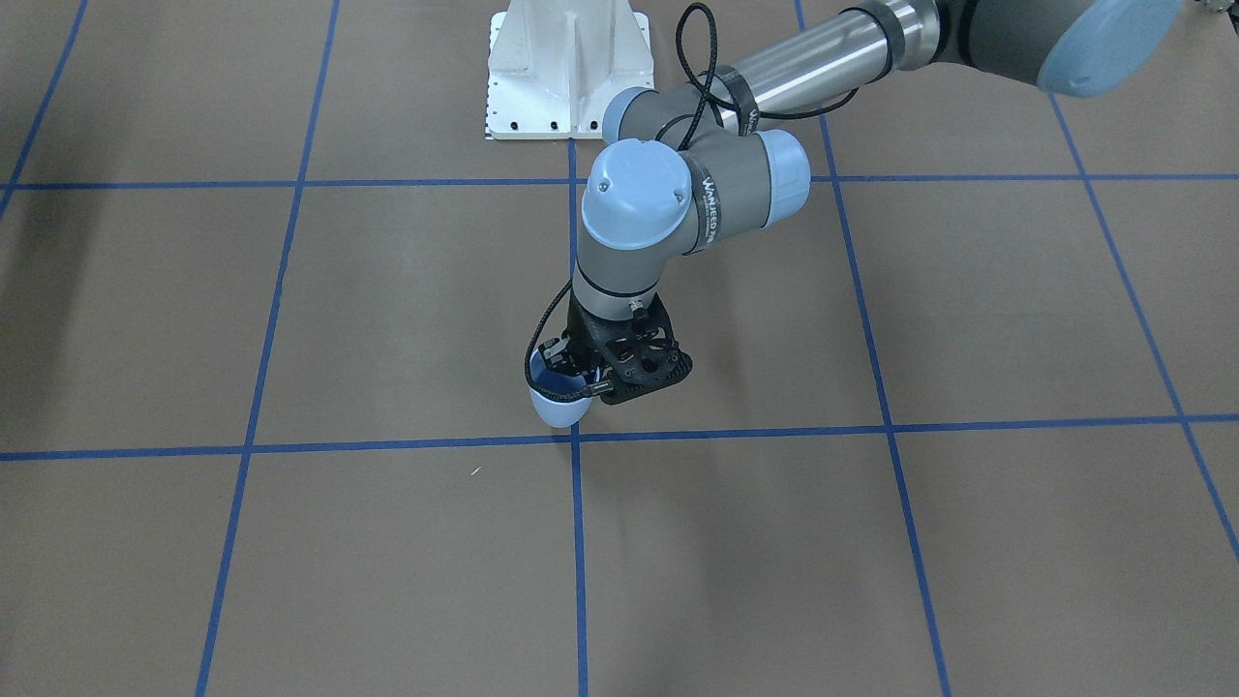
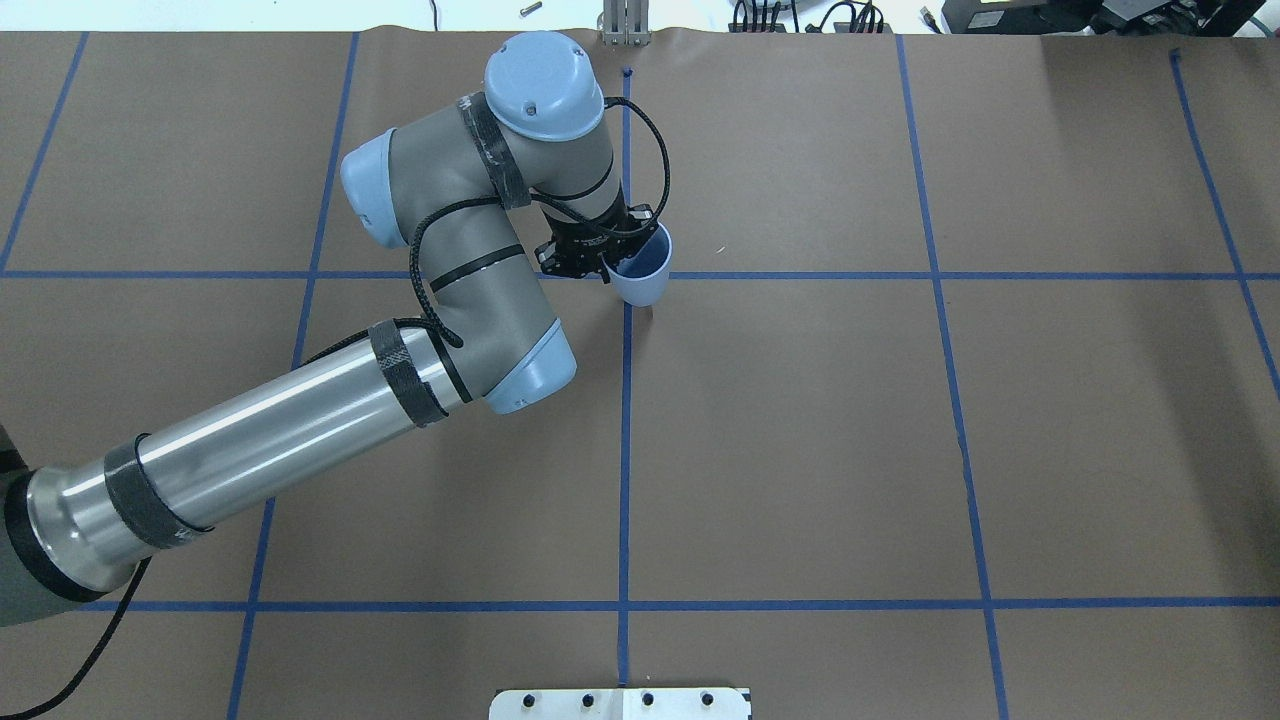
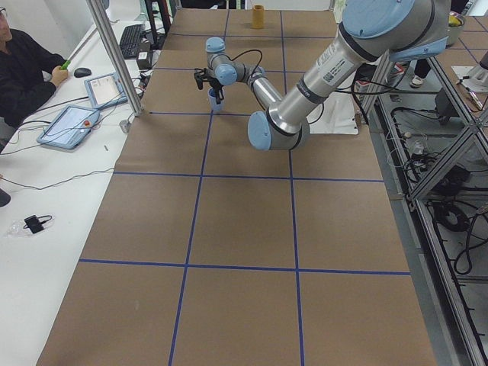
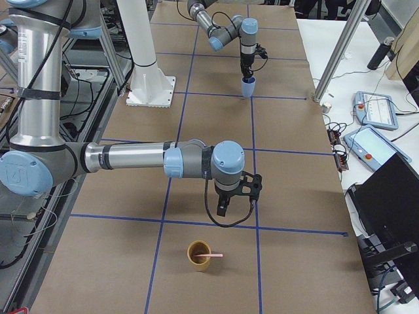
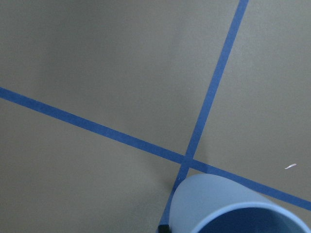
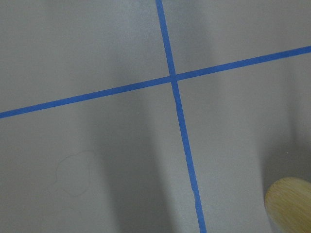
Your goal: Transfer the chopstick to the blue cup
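With your left gripper (image 1: pixel 579 379) clenched on the rim of the blue cup (image 1: pixel 559 410), stand it upright for the chopstick (image 4: pixel 214 255).

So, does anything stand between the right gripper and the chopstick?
Nothing visible does. In the right-side view the chopstick leans out of a tan cup, and the right gripper hangs near it, with only bare table between them. Only the cup's own wall surrounds the stick's lower end.

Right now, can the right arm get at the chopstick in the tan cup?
Probably yes. The chopstick leans out of the tan cup, its end past the rim, and the right gripper hangs close by with nothing between them. Its jaws are open.
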{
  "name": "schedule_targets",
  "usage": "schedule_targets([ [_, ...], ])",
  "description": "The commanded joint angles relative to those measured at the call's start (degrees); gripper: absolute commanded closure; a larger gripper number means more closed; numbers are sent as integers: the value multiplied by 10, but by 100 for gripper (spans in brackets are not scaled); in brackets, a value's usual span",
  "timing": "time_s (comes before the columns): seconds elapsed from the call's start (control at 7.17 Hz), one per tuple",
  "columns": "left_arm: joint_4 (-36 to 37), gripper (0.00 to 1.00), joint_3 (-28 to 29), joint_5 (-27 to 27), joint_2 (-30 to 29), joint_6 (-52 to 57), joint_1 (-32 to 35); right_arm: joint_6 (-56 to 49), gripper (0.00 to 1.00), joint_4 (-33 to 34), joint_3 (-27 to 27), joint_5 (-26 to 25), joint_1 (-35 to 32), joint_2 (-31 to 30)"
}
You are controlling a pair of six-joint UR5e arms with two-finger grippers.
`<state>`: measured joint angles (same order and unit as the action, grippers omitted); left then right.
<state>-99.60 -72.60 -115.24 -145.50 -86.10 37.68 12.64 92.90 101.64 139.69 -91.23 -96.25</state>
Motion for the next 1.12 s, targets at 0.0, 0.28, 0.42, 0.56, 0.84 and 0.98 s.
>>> schedule_targets([
  [0.0, 1, 100, -11, -3, 14, 2, -1, 3, 0, 0, -3, 4, 0, 5],
  [0.28, 4, 100, -44, -6, 49, 4, -1, 3, 0, 0, -3, 5, 0, 5],
  [0.42, 4, 100, -44, -6, 49, 5, -2, 4, 0, 0, -3, 6, 0, 5],
  [0.56, 4, 86, -45, -6, 46, 5, -3, 4, 0, 0, -3, 5, 0, 5],
  [0.84, 3, 2, -68, -3, 50, 22, -3, 3, 0, 0, -4, 6, 0, 5],
  [0.98, 10, 2, -83, -4, 57, 22, -2, -6, 0, 0, -6, 5, 0, 5],
])
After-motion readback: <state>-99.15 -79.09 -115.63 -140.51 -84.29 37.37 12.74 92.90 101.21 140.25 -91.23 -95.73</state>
